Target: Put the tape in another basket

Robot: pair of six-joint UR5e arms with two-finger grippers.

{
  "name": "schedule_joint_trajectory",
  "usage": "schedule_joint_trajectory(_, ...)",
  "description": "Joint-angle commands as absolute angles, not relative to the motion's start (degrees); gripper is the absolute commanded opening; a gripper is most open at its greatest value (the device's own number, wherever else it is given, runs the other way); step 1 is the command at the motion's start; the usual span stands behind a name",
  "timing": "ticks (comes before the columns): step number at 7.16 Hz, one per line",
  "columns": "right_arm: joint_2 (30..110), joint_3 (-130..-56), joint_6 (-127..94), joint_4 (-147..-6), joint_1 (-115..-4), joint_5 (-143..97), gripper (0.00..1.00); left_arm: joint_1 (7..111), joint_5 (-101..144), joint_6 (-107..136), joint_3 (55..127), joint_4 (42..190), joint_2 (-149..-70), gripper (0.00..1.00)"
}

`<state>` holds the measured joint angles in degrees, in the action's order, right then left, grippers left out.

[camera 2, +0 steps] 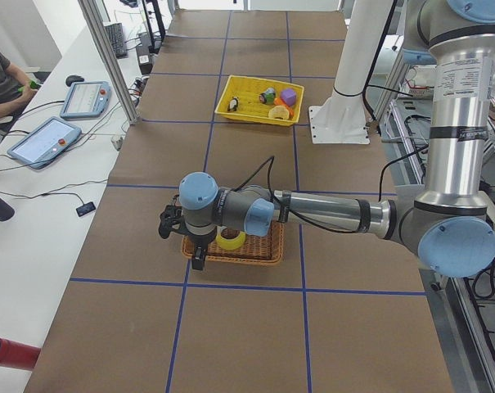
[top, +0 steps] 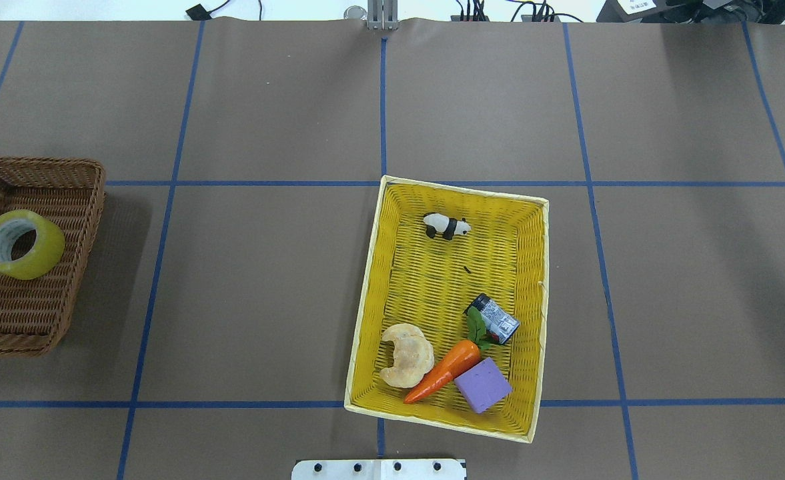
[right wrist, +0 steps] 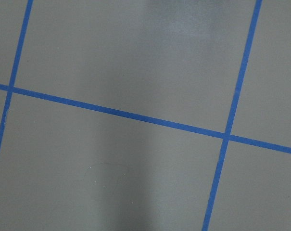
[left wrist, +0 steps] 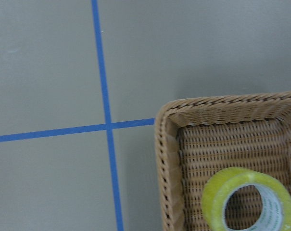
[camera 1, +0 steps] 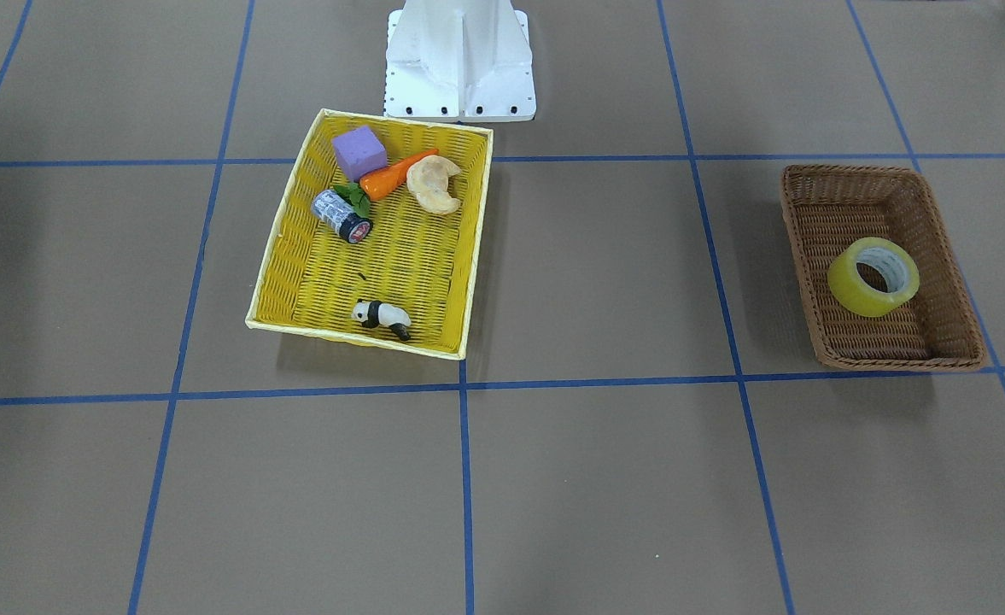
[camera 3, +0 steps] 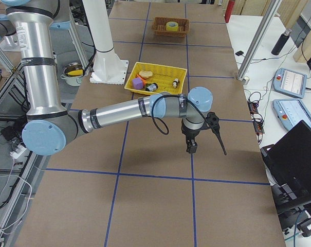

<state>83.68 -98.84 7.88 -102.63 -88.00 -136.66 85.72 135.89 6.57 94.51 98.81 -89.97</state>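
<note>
The tape (camera 1: pixel 848 295), a yellowish roll with a white-grey core, lies in the brown wicker basket (camera 1: pixel 946 282); the overhead view shows the tape (top: pixel 39 257) in the basket (top: pixel 72 220) at the table's left edge. The left wrist view shows the basket's corner (left wrist: pixel 169 159) and the tape (left wrist: pixel 215 197) at lower right. My left gripper (camera 2: pixel 200 259) shows only in the exterior left view, hanging over the basket's outer edge beside the tape (camera 2: pixel 229 241); I cannot tell if it is open or shut. My right gripper (camera 3: pixel 191 146) shows only in the exterior right view, over bare table; I cannot tell its state.
A bright yellow basket (top: pixel 425 293) near the robot base holds a toy panda (top: pixel 447 226), a dark-capped jar (top: pixel 495 320), a carrot (top: pixel 447 370), a croissant (top: pixel 405 355) and a purple block (top: pixel 483 385). Blue tape lines grid the brown table. An operator sits at the exterior left view's edge.
</note>
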Motion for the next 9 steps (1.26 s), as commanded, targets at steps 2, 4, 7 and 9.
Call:
schedule_joint_trajectory(2,83.76,-98.35,7.56,-100.29,-87.54,-135.45,1.00,90.33,135.62,4.75,95.18,86.67,-97.17,0.98)
schedule_joint_trajectory(4,83.50,-98.52,8.00,-100.28,-87.45,-134.91,1.00,90.00,127.48,2.46,94.05,83.59,-99.05,0.98)
schedule_joint_trajectory(7,82.88,-97.92,7.73,-100.37,-87.45,-131.15,1.00,89.82,133.67,2.72,94.21,83.85,-95.80,0.98)
schedule_joint_trajectory(9,83.58,-98.08,6.86,-100.37,-87.45,-130.60,1.00,89.82,133.16,2.90,94.92,84.02,-95.54,0.98)
